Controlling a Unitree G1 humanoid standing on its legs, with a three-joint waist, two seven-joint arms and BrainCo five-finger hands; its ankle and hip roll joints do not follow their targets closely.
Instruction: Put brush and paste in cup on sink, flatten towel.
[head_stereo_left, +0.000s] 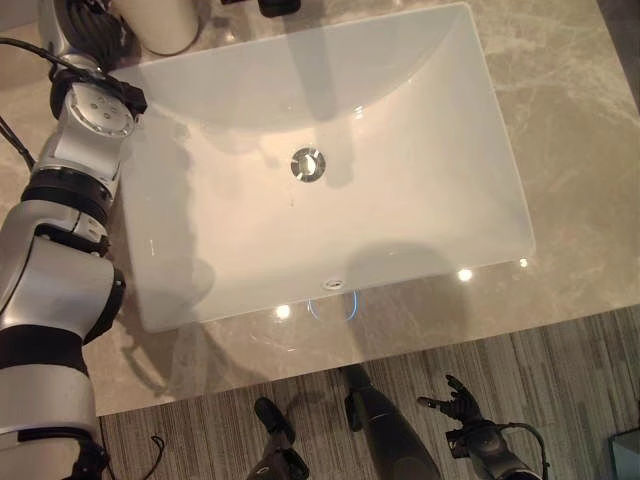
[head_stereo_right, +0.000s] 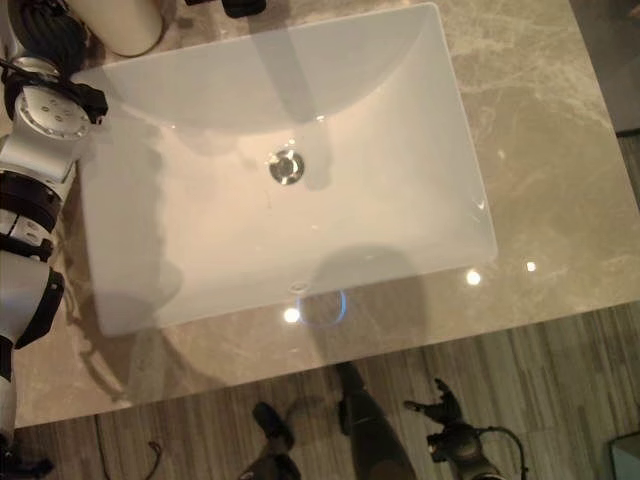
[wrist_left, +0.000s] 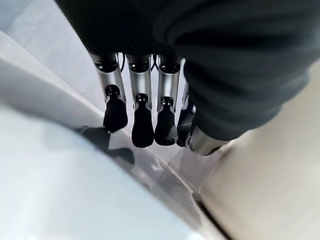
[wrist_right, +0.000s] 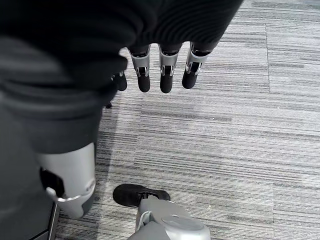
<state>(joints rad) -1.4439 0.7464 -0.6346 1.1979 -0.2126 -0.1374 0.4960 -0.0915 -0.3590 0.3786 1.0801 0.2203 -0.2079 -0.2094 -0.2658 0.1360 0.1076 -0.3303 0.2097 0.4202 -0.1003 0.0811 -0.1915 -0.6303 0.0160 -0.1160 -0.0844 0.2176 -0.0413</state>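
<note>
While reaching, left hand (wrist_left: 142, 120): fingers curled, empty, just beside cup (wrist_left: 270, 195).
Cup: likely rigid, smooth; grasp round its wall.
Right hand (wrist_right: 160, 70): relaxed, empty.

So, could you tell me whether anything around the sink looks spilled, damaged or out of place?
Nothing stands out. The white sink looks dry and intact, and the cup stands upright at its far left corner beside the left hand. The right hand hangs open over the floor.

No text or label can be read.
</note>
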